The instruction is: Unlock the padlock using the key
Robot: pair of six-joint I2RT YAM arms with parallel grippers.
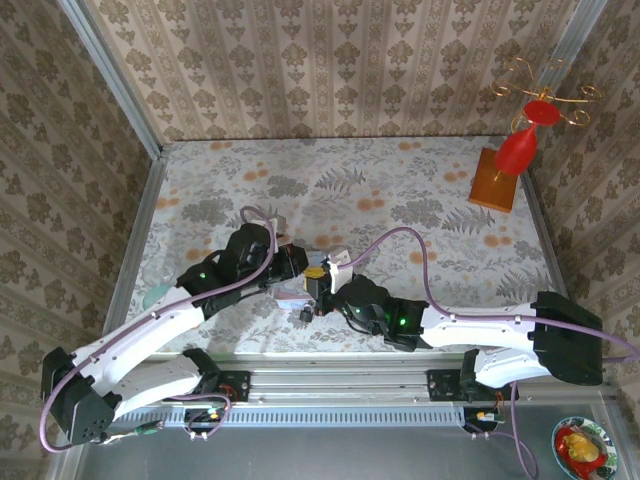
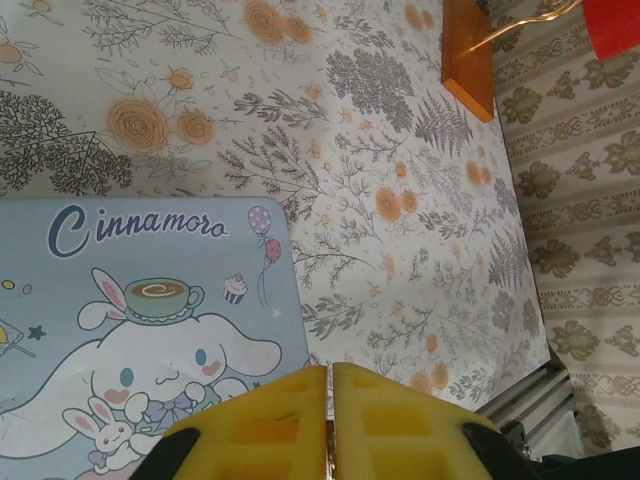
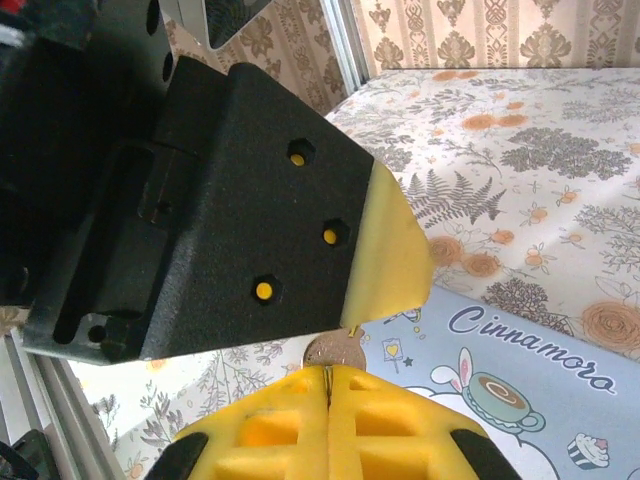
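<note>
Yellow pads [image 3: 270, 430] of your right gripper [image 3: 328, 372] sit pressed flat together at the bottom of its wrist view. It is clenched, with only a hairline seam between the pads, and you cannot tell whether anything is pinched there. Just ahead of its tips lies a small round brownish metal piece [image 3: 335, 351]. Right above that piece hangs the yellow tip of your left gripper [image 2: 330, 368], whose black body crosses in front from the left. Your left gripper is clenched too. In its own wrist view the pads meet along a thin bright line, and you cannot tell whether that line is the key. Left of and below its tips lies the pale blue cartoon tin [image 2: 150, 300] on the flowered surface [image 2: 400, 150], which stretches ahead and to the right of that gripper. From above, you see both grippers meeting tip to tip over the tin. What may be the padlock [image 1: 307, 315], a tiny dark thing with a pale glint, sits just beside the right gripper at the tin's near edge. It is too small for you to be sure.
</note>
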